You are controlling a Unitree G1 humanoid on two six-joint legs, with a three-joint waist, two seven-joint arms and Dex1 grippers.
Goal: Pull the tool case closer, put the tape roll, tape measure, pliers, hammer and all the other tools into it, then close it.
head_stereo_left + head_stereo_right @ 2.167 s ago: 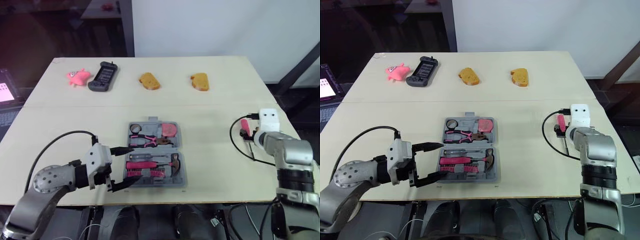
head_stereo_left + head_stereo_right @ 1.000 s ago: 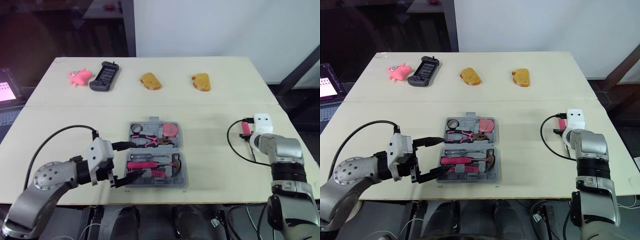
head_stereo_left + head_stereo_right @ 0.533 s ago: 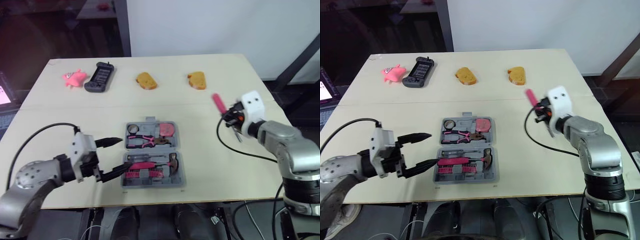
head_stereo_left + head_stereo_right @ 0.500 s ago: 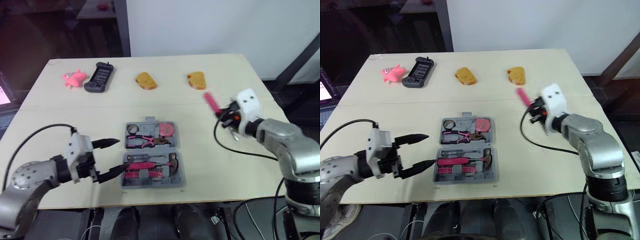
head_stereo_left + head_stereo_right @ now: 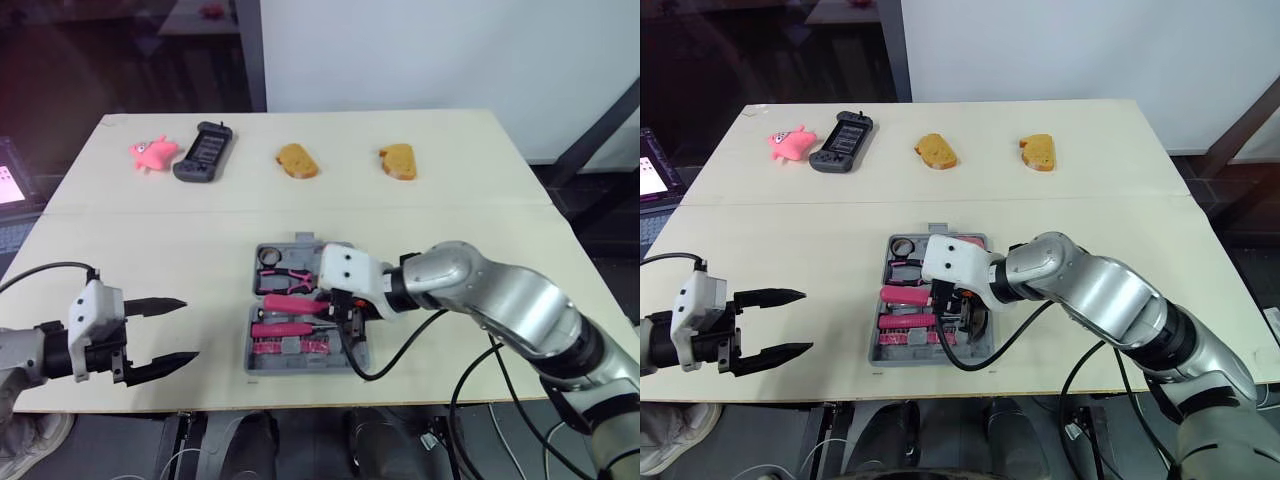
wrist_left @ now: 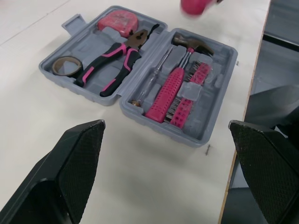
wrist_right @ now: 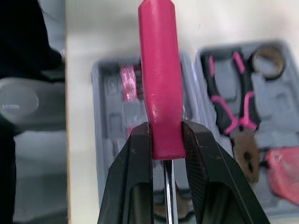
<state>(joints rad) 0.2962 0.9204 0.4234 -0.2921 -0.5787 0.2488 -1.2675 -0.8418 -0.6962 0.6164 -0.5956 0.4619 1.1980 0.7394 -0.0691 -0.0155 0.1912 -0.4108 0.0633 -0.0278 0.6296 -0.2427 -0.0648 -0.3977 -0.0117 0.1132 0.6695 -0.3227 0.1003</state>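
Observation:
The grey tool case [image 5: 300,365] lies open near the table's front edge. In it are the tape roll [image 6: 65,65], pliers [image 6: 112,63], pink tape measure [image 6: 117,19], hammer [image 6: 175,84], a thin screwdriver [image 6: 152,79] and a row of bits [image 6: 187,93]. My right gripper [image 7: 164,140] hovers over the case, shut on a pink-handled screwdriver [image 7: 158,84], whose handle [image 5: 288,303] points toward my left. My left gripper [image 5: 185,328] hovers open and empty over the table, to the left of the case and apart from it.
Along the far edge lie a pink toy [image 5: 152,153], a black handheld device [image 5: 205,152] and two brown bread-like pieces [image 5: 297,160] [image 5: 398,160]. A laptop [image 5: 10,185] sits off the table's left side. The right arm's cable [image 5: 400,350] loops beside the case.
My right arm has swung from the table's right side to over the case, carrying the pink screwdriver. My left gripper has drawn back leftward from the case, still open.

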